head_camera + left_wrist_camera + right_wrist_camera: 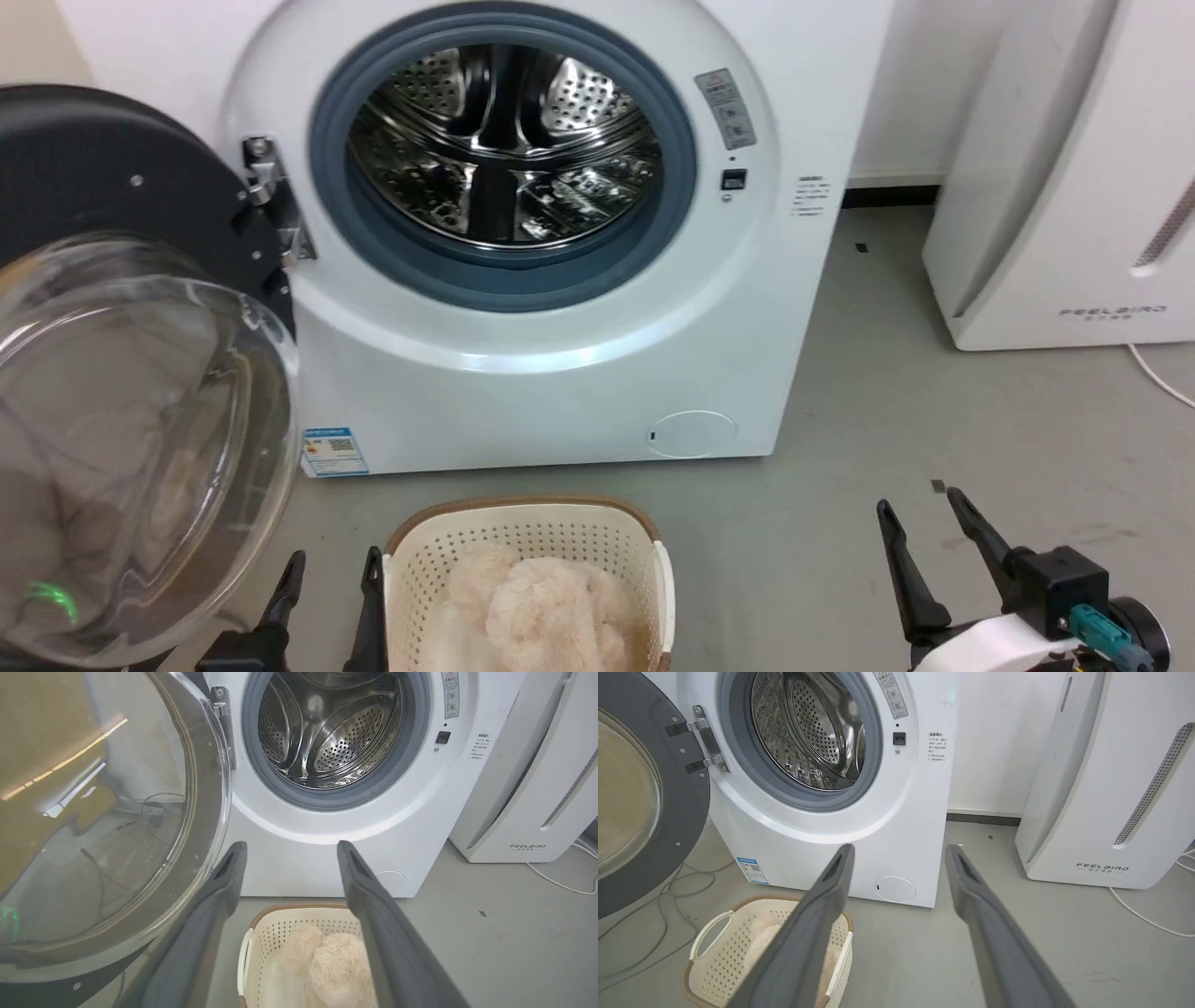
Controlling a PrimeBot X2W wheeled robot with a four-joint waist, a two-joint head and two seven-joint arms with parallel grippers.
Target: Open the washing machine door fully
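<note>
The washing machine door [131,373] is hanging wide open while the left tool [336,560] and right tool [920,499] are gaping, empty.

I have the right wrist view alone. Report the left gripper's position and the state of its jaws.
Observer: The left gripper is low, at the lower right edge of the washing machine door in the head view. Its jaws are open with nothing between them.
Operator: Give me the basket's place relative to it.
Observer: The basket stands close against that gripper's right side, in front of the washing machine. Whether they touch is unclear.
</note>
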